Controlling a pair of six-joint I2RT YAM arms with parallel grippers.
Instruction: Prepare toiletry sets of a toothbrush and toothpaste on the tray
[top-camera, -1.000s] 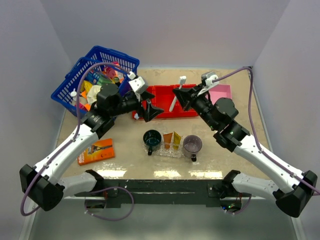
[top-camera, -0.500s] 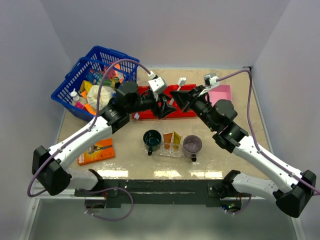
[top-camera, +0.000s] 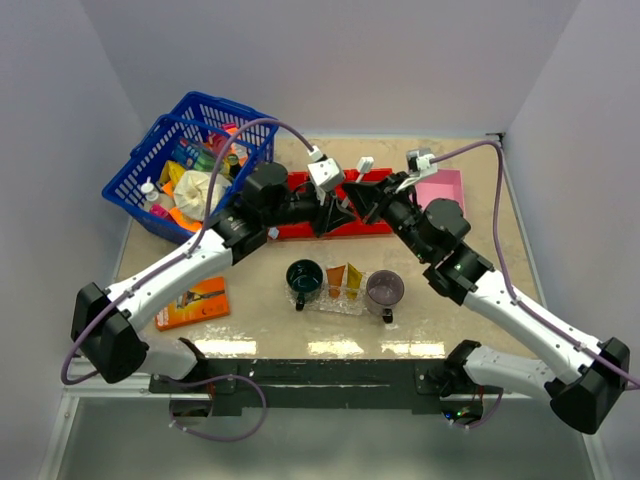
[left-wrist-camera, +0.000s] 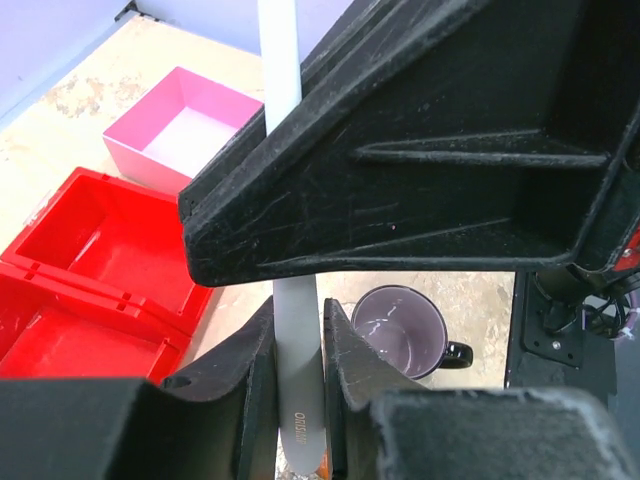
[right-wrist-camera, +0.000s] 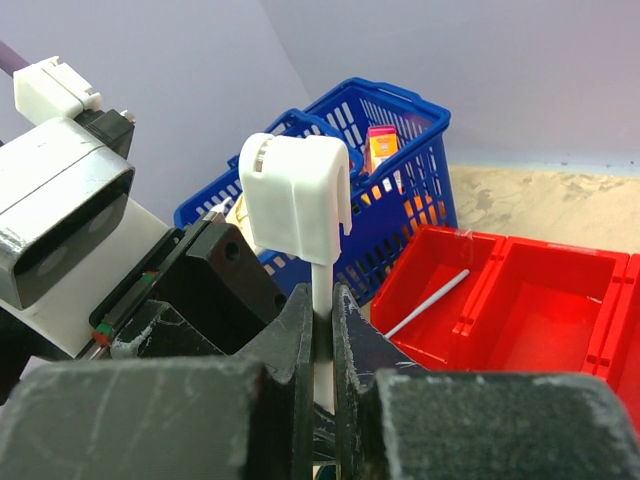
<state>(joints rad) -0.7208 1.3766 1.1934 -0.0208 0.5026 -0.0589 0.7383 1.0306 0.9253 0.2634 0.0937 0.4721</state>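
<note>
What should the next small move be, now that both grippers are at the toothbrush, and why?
Probably open the right gripper. It is clamped on the toothbrush stem just under the capped head, while the left gripper appears pressed on both sides of the lower handle. With both holding it, the toothbrush cannot be carried to the tray.

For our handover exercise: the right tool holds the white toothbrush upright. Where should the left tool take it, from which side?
Grip the toothbrush by its bare lower handle, below the right tool, from the opposite side, fingers across the thin shaft. Its capped head is bulky and the middle is taken. The left tool sits there.
</note>
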